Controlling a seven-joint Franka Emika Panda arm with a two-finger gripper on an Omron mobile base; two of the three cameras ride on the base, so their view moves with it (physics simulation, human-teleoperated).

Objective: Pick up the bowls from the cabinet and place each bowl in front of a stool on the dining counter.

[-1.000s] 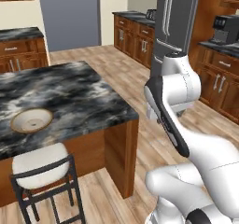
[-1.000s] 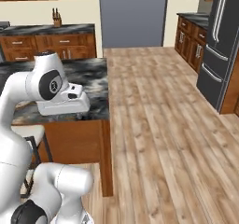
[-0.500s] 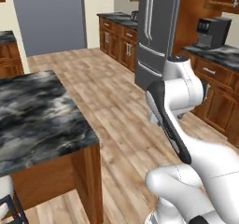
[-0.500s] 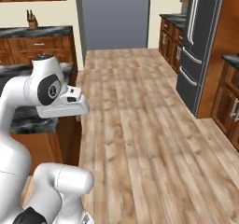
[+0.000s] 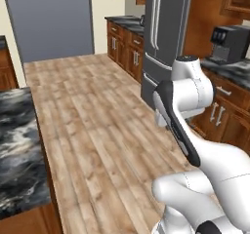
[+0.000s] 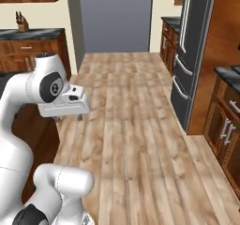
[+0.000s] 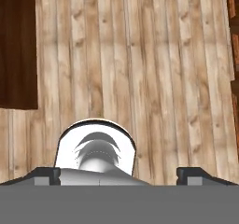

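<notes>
Presently, in the left base view, the white arm folds up from the lower right over a plank wood floor [image 5: 97,126]. A corner of the dining counter [image 5: 17,145], the marbled bench with brown wooden sides, sits at the left edge. A dark grey refrigerator [image 5: 166,38] stands against the far right wall, between lower wooden cabinets with marbled tops. A black coffee machine [image 5: 229,43] rests on the nearer of those tops. A grey panel [image 5: 51,21] closes the far end of the room.

From the right base view, the gripper [image 6: 68,118] hangs from the white hand at the left, pointing down above the floor, near the dark edge of the dining counter [image 6: 7,78]. Its fingertips are small and I cannot read their gap here. A knife block [image 6: 19,20] stands on the far wall counter at the upper left. The refrigerator [image 6: 190,55] is on the right.

Looking down through the hand view, the two dark fingertips [image 7: 46,174] sit far apart at the bottom corners, so the gripper stands wide open and holds nothing. Below it lies bare plank floor, with a dark brown wooden block at the upper left.
</notes>
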